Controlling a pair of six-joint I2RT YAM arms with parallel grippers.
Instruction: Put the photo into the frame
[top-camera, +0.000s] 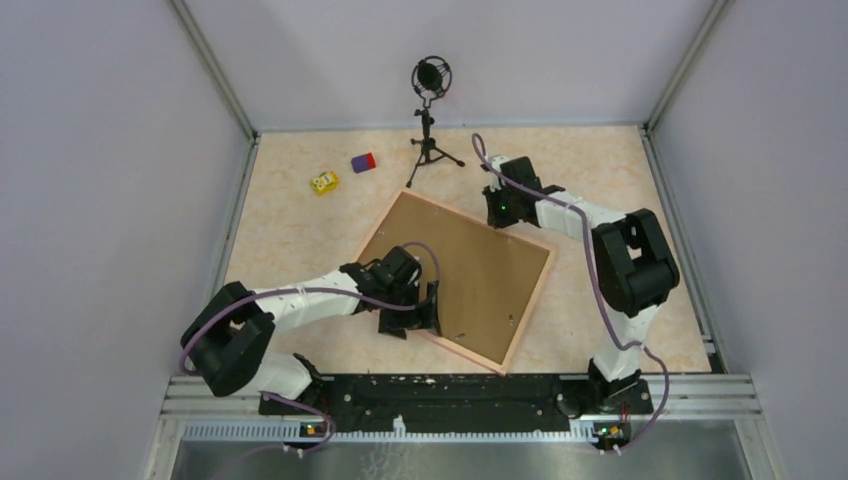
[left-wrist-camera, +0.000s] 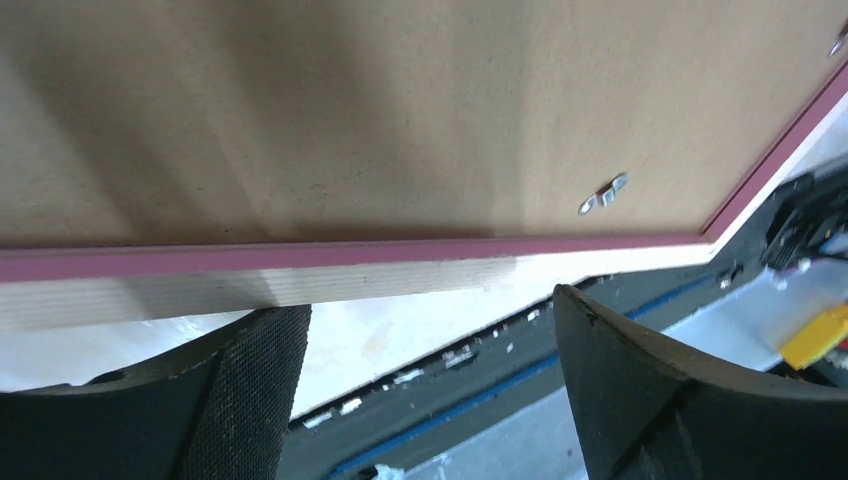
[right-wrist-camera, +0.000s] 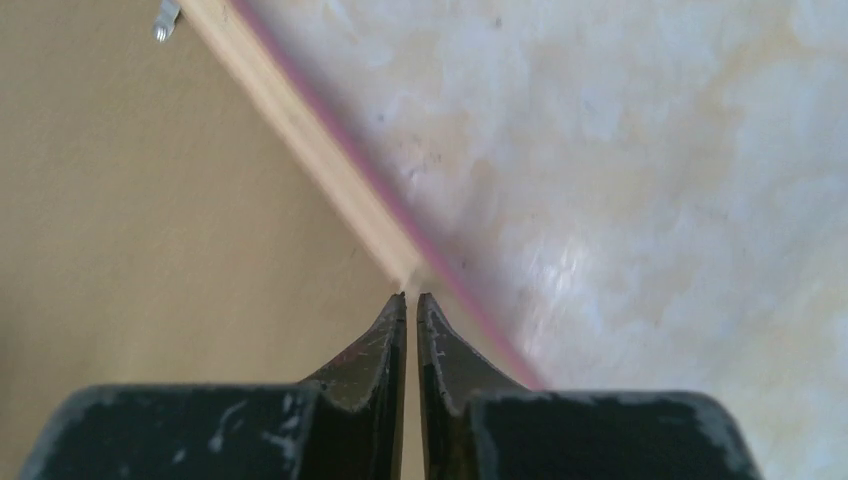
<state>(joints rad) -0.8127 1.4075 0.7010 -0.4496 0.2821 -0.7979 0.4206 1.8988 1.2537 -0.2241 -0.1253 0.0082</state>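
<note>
Right fingers (right-wrist-camera: 380, 350) at frame (right-wrist-camera: 300, 130) edge

Soft, even light from above fills the top view, which is sharp. Ahead of the left gripper (left-wrist-camera: 430, 310) a broad shadow dims the backing board (left-wrist-camera: 300, 100); right at the gripper the table (left-wrist-camera: 400, 345) glares white. Just beyond the right gripper (right-wrist-camera: 413, 298) the frame (right-wrist-camera: 300, 130) edge smears with blur.
</note>
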